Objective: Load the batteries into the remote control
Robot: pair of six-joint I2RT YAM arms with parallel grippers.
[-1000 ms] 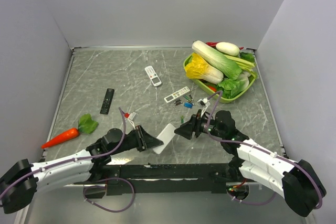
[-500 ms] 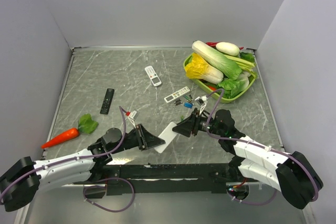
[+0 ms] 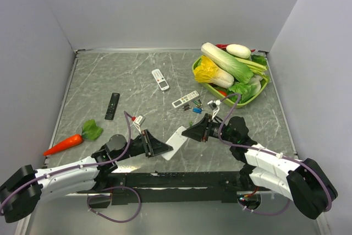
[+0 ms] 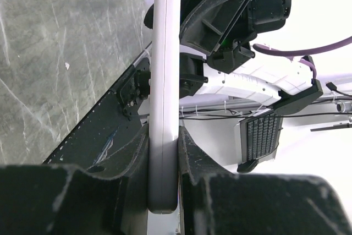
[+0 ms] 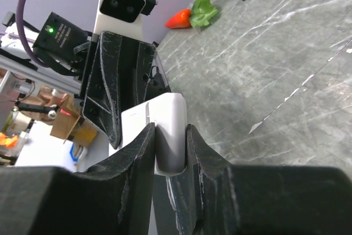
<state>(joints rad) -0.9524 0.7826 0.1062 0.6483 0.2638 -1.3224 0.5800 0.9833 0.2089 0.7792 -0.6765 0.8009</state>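
Grey marbled tabletop (image 3: 110,75) fills the top view. At lower centre a slim white plastic remote (image 3: 175,143), rounded at the ends, is held w/ its long axis running lower left to upper right. Its lower-left end is clamped by the left gripper (image 3: 166,151), and its upper-right end is pinched by the right gripper (image 3: 185,134). Small cylindrical batteries (image 3: 193,107) lie loose up & right of it.

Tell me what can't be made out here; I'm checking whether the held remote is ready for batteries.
- Held remote, battery bay: wrist views show only its thin edge; in the top view it is too small, its ends covered by left gripper and right gripper.
- Batteries: top view, too small to count or read polarity.
- Bay cover on or off: no view shows it.
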